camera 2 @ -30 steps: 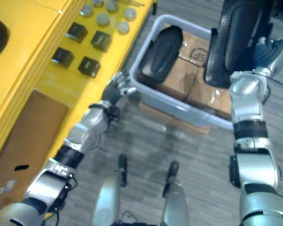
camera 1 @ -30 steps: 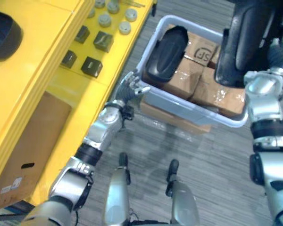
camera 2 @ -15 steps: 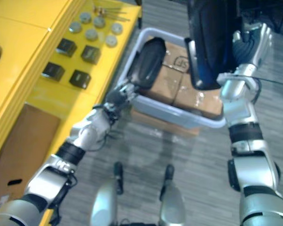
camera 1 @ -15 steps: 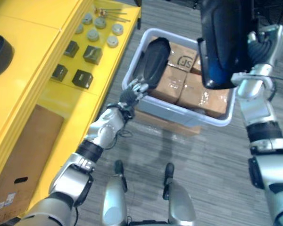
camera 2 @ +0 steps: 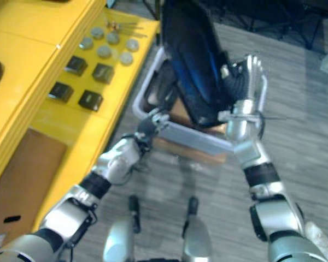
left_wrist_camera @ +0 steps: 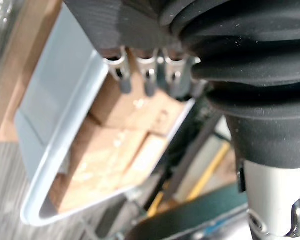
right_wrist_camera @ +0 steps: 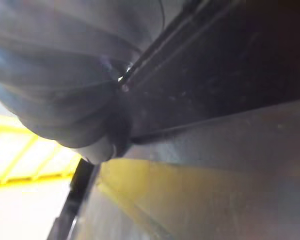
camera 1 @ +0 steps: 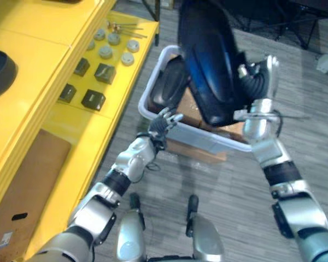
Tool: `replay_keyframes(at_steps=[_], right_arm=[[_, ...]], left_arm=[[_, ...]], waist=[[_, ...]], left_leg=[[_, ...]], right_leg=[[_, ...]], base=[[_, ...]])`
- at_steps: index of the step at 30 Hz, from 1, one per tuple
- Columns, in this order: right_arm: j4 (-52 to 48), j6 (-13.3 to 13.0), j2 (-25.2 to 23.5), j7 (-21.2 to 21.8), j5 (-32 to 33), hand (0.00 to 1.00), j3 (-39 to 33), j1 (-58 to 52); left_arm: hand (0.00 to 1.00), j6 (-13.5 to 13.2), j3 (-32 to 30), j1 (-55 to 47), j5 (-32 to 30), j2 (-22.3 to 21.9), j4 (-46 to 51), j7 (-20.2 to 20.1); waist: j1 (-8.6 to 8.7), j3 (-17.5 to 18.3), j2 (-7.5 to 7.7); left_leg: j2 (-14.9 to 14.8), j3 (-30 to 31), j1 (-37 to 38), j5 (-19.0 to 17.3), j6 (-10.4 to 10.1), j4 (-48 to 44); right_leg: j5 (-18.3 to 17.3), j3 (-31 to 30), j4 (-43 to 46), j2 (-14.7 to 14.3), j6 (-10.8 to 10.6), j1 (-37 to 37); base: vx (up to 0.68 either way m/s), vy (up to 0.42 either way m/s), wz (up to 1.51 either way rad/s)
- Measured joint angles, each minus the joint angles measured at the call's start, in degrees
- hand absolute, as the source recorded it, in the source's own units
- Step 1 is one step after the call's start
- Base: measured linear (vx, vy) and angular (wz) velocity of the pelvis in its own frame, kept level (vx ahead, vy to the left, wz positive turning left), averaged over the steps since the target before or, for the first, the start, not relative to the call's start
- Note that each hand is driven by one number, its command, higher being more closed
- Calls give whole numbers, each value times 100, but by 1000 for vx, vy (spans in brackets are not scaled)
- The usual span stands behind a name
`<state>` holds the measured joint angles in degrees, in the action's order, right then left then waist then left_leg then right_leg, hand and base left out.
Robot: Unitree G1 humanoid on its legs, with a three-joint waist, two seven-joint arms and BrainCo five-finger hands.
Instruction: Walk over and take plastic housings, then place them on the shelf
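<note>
Large glossy black housing point(camera 1: 208, 65) held upright above pale bin point(camera 1: 205, 142), second black housing point(camera 1: 167, 90) lying inside

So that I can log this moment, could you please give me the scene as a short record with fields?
black housing: large, up above the bin, carried at the right hand
left hand: open, by the bin's near rim, holding nothing
bin contents: second black housing lying on cardboard boxes
shelf: yellow, on the robot's left, with dark blocks and grey discs on it
</note>
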<state>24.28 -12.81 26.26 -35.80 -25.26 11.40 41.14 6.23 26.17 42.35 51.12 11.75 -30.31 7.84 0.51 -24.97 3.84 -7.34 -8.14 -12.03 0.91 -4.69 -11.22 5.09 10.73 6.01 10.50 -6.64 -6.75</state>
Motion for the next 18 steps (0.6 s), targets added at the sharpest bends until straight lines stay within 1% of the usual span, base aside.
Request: replay_keyframes(at_steps=[4, 6, 10, 12, 16, 17, 18], right_arm=[[-143, -124, -81, 77, -101, 100, 118, -152], [-167, -217, -181, 97, -144, 100, 146, -241], [-248, -223, -251, 233, -256, 100, 322, -346], [-347, -264, -337, 324, -260, 100, 434, -518], [-335, -263, -498, 380, -262, 100, 580, -673], [-333, -264, -542, 408, -263, 100, 611, -707], [-317, -264, -572, 448, -267, 100, 631, -740]], left_arm=[[0, -56, 4, -105, -2, -59, -60, 10], [0, -143, 13, -202, 16, -111, -61, 64], [0, -294, 128, -211, 86, -132, -64, 61], [0, -450, 153, -218, 365, -163, -64, 24], [0, -605, 162, -288, 853, -208, -64, -76], [100, -692, 167, -368, 1038, -243, -65, -174], [100, -740, 173, -445, 1227, -284, -65, -213]], waist=[[2, 20, 34], [1, 20, 35], [-11, 20, 36], [-30, 34, 57], [-37, 86, 144], [-37, 97, 161], [-36, 106, 174]], left_leg=[[3, -28, 65, 74, -41, 119], [3, -31, 116, 83, -50, 147], [5, -33, 171, 85, -54, 192], [6, -38, 222, 88, -58, 244], [15, -38, 262, 129, -66, 307], [19, -42, 277, 129, -66, 314], [28, -42, 296, 129, -66, 325]], right_leg=[[1, 1, -28, -2, -1, 4], [1, 4, -45, -7, -1, 43], [0, 8, -61, -9, -1, 84], [-9, 9, -63, -10, -3, 120], [-18, 13, -75, -10, -4, 126], [-22, 12, -75, -6, -7, 137], [-32, 15, -75, 3, -12, 153]], base=[[0, 0, 0], [0, 0, 0], [0, 0, 0], [0, 0, 0], [0, 0, 0], [0, 0, 0], [0, 0, 0]])
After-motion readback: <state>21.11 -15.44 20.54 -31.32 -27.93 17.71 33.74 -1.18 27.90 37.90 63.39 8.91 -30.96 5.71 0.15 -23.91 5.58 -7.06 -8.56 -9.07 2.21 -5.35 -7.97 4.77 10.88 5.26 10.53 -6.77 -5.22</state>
